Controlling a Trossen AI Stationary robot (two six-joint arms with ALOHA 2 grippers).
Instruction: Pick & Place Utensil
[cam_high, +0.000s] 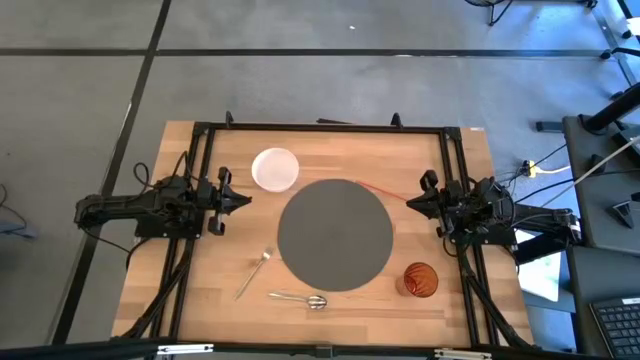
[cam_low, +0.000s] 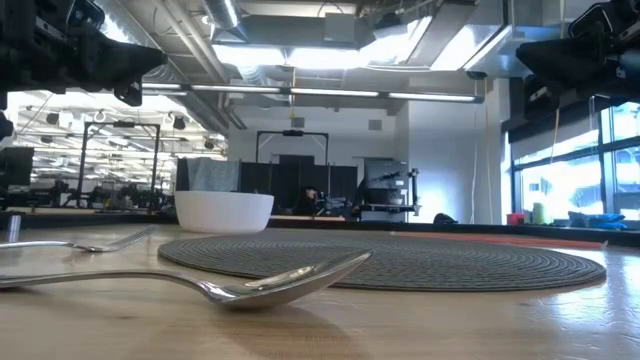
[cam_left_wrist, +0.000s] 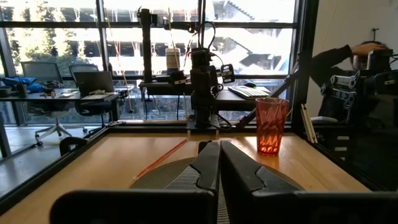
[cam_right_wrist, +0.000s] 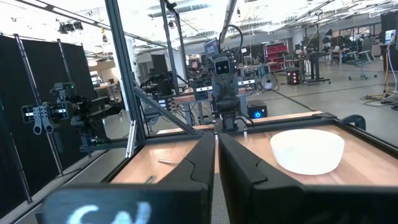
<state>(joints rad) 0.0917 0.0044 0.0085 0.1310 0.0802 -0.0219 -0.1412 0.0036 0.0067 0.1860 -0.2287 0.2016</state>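
Fork: the fork (cam_high: 254, 272) lies flat on the tabletop (cam_high: 200, 300), near-left of the round placemat (cam_high: 335, 234), tines toward the mat, handle running off toward the near-left corner.
Spoon: the spoon (cam_high: 298, 298) lies flat at the near edge, just beside the mat's near rim, bowl to the right, handle to the left.
Other items: a white bowl (cam_high: 275, 168) sits far-left of the mat; a red cup (cam_high: 421, 279) stands near-right of it.
Left gripper: the left gripper (cam_high: 236, 200) hovers at the left side of the tabletop, fingers clenched together on nothing, well apart from both utensils.
Right gripper: the right gripper (cam_high: 413, 202) waits at the right side, fingers also pressed together and empty.
Handling: both utensils look like thin polished metal, so probably light, rigid and slippery, and they lie very low.
Where to hold: the mid-handle looks best, fingers straddling the narrow shaft across its width; the spoon's bowl and the fork's tines would likely slide or tip.
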